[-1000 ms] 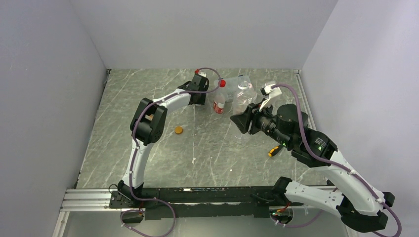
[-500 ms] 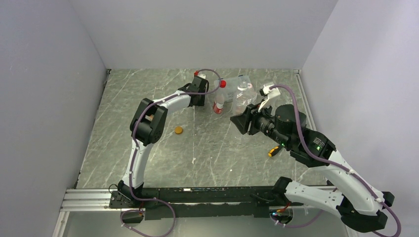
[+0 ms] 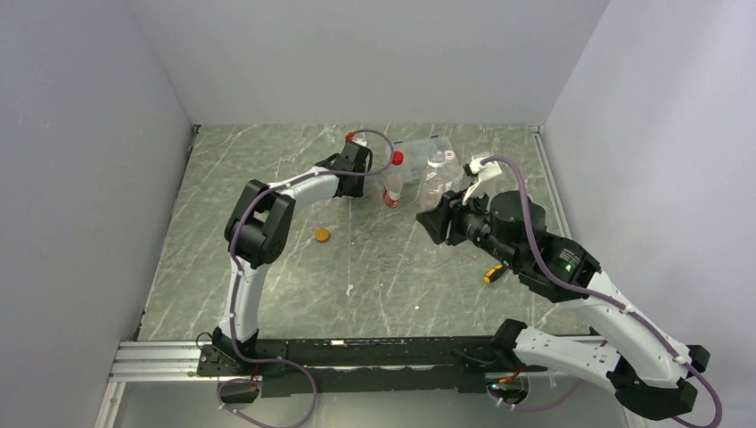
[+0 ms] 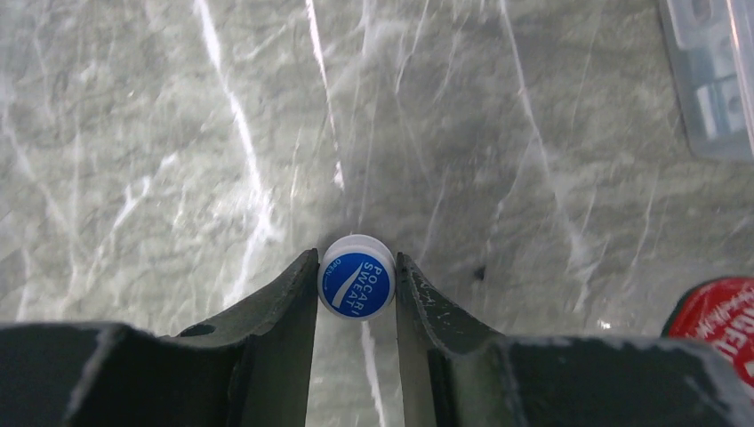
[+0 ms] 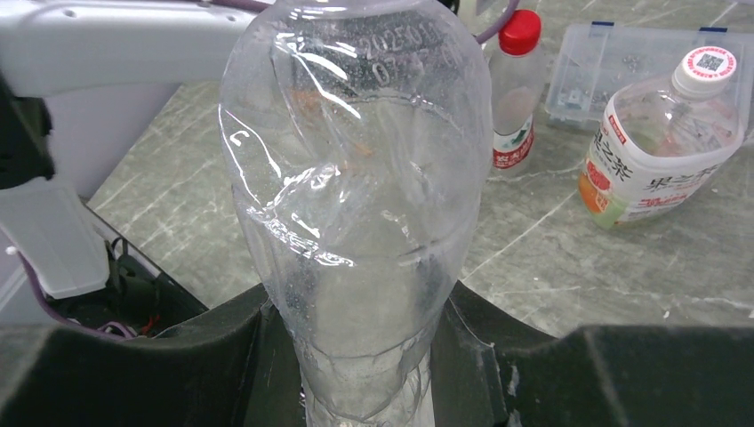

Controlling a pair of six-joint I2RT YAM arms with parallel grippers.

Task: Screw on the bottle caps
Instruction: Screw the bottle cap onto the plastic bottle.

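Cap pickup is in hand: the left gripper (image 4: 356, 263) pinches the blue cap (image 4: 356, 286) lying on the bench (image 4: 133, 133), the right gripper (image 5: 357, 301) clamps the clear bottle (image 5: 356, 178), and the next move likely calls for lifting the cap and seating it squarely on the bottle mouth.

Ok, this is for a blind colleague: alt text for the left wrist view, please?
A blue bottle cap printed Pocari Sweat lies on the grey marble table, flanked closely by the two dark fingers of the left gripper; whether they pinch it is unclear. A clear plastic box shows top right, a red cap at the right edge.
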